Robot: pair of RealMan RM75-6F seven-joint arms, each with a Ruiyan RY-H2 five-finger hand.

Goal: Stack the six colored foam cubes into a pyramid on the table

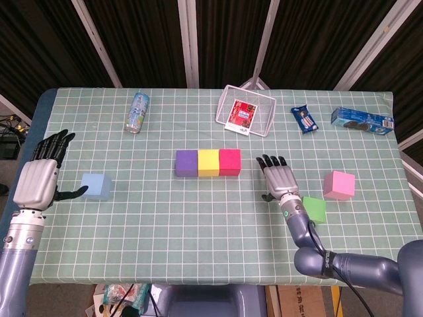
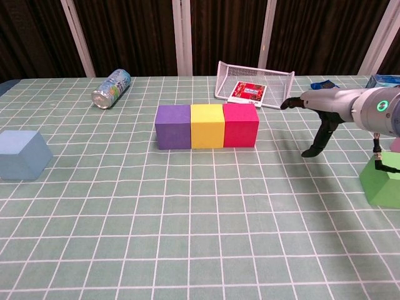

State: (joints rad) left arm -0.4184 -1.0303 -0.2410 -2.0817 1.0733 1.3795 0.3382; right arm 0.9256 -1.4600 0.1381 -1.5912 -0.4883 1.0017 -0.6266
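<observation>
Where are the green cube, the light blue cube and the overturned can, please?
green cube [image 1: 316, 210], head view, top face.
light blue cube [image 2: 22, 154], chest view, front face.
overturned can [image 1: 137, 112], head view, middle of its side.

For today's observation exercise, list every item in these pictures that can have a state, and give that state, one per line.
Purple cube: in a row, touching the yellow cube.
Yellow cube: middle of the row.
Red cube: right end of the row.
Blue cube: alone, unheld.
Green cube: alone, unheld.
Pink cube: alone, unheld.
Can: lying on its side.
Wire basket: tipped on its side.
Left hand: empty, fingers spread.
Right hand: empty, fingers spread.
</observation>
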